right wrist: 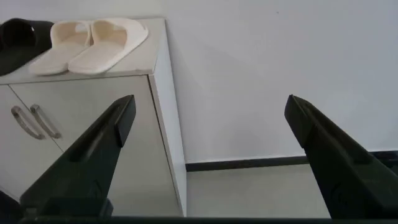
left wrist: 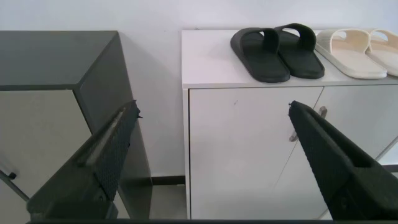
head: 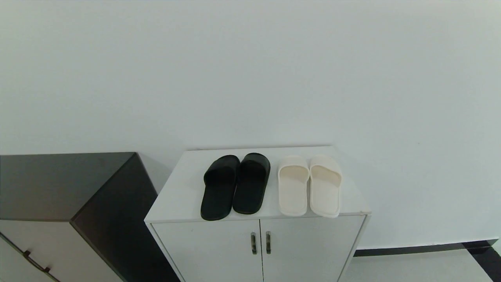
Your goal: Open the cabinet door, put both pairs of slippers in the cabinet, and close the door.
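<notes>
Both wide open, empty: left end effector (left wrist: 212, 109), right end effector (right wrist: 210, 102); cabinet (head: 176, 199) bottom cut off, doors (head: 309, 250) shut.

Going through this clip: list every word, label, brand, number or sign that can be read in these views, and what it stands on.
None: no text, number, label or sign can be read in any view. The white two-door cabinet, its metal handles, the pair of black moulded slippers, the pair of cream moulded slippers and the dark-topped cabinet beside it all show plain surfaces.
</notes>
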Controlling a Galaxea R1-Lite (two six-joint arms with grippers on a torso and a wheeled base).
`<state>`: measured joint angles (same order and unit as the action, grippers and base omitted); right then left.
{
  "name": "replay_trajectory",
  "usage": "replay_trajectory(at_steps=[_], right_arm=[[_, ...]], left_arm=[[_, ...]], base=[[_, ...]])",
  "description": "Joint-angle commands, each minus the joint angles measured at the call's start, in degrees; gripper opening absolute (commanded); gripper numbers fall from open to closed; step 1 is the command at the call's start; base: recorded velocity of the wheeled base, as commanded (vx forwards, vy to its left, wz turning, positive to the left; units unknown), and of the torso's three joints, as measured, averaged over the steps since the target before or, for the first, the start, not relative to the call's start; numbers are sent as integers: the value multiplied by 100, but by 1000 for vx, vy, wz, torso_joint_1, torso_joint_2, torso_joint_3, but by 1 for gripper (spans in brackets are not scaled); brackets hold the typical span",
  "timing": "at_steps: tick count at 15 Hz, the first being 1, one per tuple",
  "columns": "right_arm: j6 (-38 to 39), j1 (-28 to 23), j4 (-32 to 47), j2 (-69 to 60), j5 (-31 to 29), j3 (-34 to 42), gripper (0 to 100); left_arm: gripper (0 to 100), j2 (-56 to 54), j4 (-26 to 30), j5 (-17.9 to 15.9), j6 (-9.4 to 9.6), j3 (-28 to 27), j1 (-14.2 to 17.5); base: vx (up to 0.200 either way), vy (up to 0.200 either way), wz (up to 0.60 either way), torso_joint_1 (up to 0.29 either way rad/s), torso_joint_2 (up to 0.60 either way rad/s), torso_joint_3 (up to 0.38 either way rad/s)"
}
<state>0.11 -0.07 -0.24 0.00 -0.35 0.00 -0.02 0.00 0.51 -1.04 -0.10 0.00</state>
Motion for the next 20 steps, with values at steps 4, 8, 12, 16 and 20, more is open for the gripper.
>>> replay_trajectory(at_steps=[4,8,12,16,20], right_arm=[[903,174,218,2013,545,-2373,100],[639,728,-336,3937,1565,-1881,100],[1756,3312,-2516,6100,35,-1837,100],[2582,4630,-3017,7726,-1670,-2637,100],[2599,4745,-3034,9185,-2909,-3621,100]], left_arm=[[100,2,0,2,7,1,0],[100,2,0,-7,33,1,0],[100,2,0,-7,33,1,0],[100,2,0,-7,33,1,0],[100,2,0,-7,33,1,0]], base=[[0,0,0,0,0,0],[0,0,0,0,0,0],[0,0,0,0,0,0],[0,0,0,0,0,0],[0,0,0,0,0,0]])
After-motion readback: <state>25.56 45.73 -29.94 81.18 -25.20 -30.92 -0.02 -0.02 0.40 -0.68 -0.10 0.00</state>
